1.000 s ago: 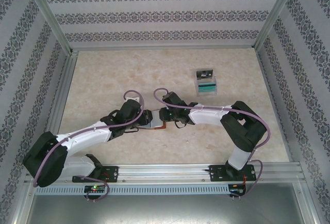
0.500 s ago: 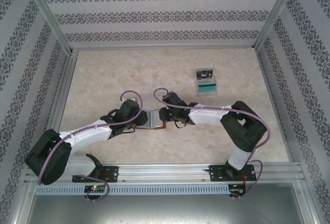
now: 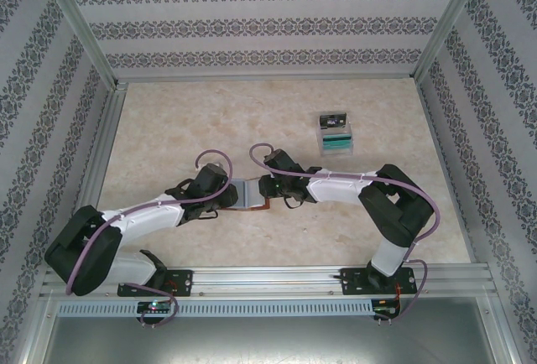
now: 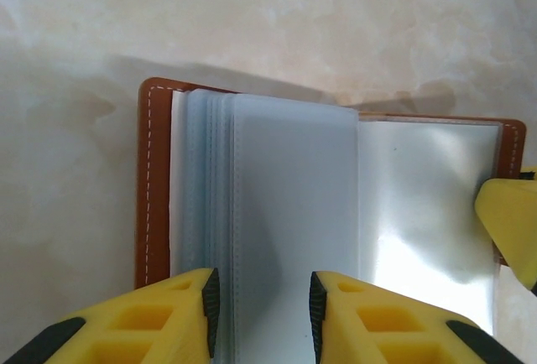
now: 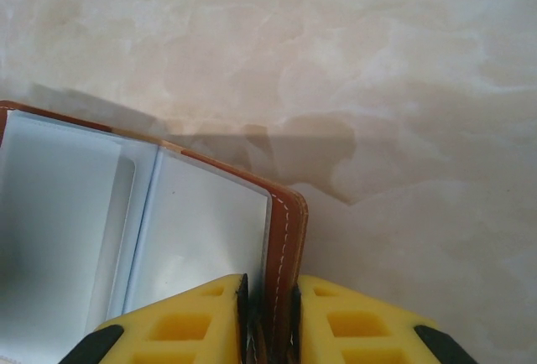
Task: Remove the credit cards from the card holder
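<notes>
beige marbled table (image 3: 168, 129) with a few cards (image 3: 336, 134)

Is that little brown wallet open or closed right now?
Open. The card holder lies spread, its clear sleeves showing between the covers, and the right gripper pinches one cover's edge.

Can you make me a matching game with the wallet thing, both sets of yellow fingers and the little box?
1 card holder
2 left fingers
3 right fingers
4 small clear box

A pinching the brown cover's edge
B lying open on the table
C standing apart, farther back
D at the blue-grey sleeves

Pairs: 1-B, 2-D, 3-A, 4-C
</notes>
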Controlling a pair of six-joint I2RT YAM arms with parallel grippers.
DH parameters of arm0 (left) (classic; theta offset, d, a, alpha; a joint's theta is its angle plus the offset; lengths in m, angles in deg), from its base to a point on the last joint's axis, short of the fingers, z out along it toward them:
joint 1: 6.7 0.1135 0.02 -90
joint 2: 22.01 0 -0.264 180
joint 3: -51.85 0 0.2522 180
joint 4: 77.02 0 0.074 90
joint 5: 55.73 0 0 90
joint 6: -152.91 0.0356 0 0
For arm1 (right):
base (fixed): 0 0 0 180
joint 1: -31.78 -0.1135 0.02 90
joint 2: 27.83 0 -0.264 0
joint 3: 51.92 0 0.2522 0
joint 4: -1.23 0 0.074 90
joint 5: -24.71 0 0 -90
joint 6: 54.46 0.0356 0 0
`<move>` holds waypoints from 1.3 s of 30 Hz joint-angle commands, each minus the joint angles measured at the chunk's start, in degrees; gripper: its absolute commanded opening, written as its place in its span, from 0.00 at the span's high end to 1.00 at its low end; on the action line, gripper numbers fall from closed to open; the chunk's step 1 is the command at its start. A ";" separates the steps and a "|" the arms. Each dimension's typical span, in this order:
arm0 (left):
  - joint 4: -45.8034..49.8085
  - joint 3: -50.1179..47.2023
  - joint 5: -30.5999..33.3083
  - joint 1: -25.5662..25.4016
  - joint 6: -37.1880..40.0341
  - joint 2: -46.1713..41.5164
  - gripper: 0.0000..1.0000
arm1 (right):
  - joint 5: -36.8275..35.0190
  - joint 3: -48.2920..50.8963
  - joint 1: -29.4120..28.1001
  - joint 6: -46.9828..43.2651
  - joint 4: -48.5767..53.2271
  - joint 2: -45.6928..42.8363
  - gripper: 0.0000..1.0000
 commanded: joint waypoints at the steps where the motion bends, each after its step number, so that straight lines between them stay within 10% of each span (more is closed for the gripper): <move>1: -2.17 -0.74 -1.71 0.75 -0.24 0.96 0.64 | 0.24 -0.15 -0.76 -0.56 0.24 0.27 0.77; 12: -6.61 -0.76 -7.14 0.75 -0.27 1.32 0.62 | 0.31 -0.33 -0.85 -0.47 0.26 0.63 0.77; 25: -7.92 -0.38 -10.03 0.67 0.69 0.60 0.24 | 0.51 -0.50 -0.89 -0.23 0.13 1.14 0.77; 39: -9.05 0.61 -12.47 -0.67 1.49 -1.22 0.15 | 0.77 -0.59 -0.90 0.22 -0.55 2.12 0.77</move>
